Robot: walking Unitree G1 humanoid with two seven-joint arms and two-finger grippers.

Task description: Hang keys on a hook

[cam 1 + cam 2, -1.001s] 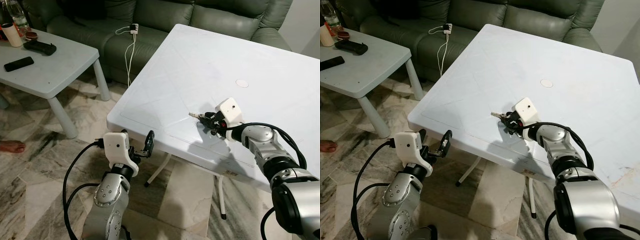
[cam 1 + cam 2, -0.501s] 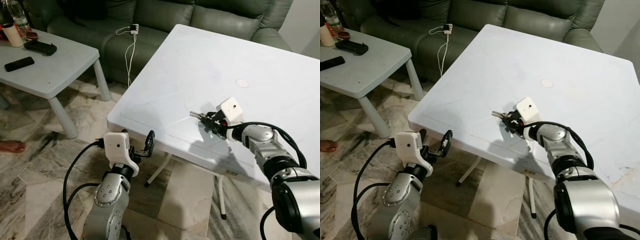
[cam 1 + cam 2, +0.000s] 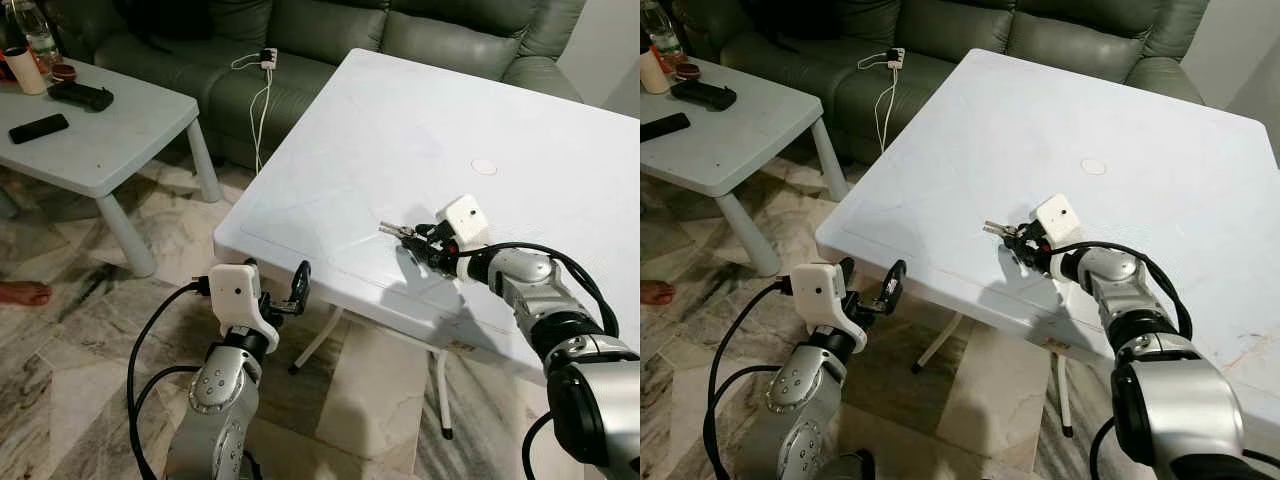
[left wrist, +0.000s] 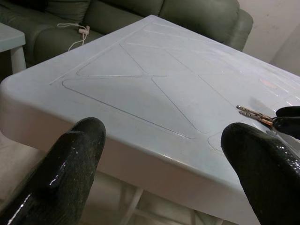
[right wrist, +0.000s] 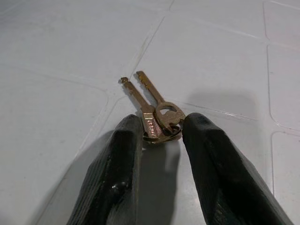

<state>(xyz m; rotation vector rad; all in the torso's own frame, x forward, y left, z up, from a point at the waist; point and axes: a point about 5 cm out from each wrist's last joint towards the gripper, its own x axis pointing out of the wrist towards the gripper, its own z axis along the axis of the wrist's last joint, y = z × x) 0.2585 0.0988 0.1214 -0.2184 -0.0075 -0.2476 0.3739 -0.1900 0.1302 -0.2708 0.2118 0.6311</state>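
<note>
Your table (image 3: 420, 130) is white with faint moulded lines crossing its top in panels and diagonals. The keys (image 5: 152, 110) are brass-gold, on a darker ring. Your right fingers (image 5: 220, 178) are glossy black, and so are your left fingers (image 4: 70, 164). Each wrist carries a white camera box (image 3: 462, 218), and both arms are silver with black cables. The sofa (image 3: 330, 30) is dark green leather, with a white cable (image 3: 262, 90) draped over its seat. The side table (image 3: 100, 130) is pale grey, with a black remote (image 3: 38, 127) on it. The floor (image 3: 70, 330) is grey-brown veined marble.
</note>
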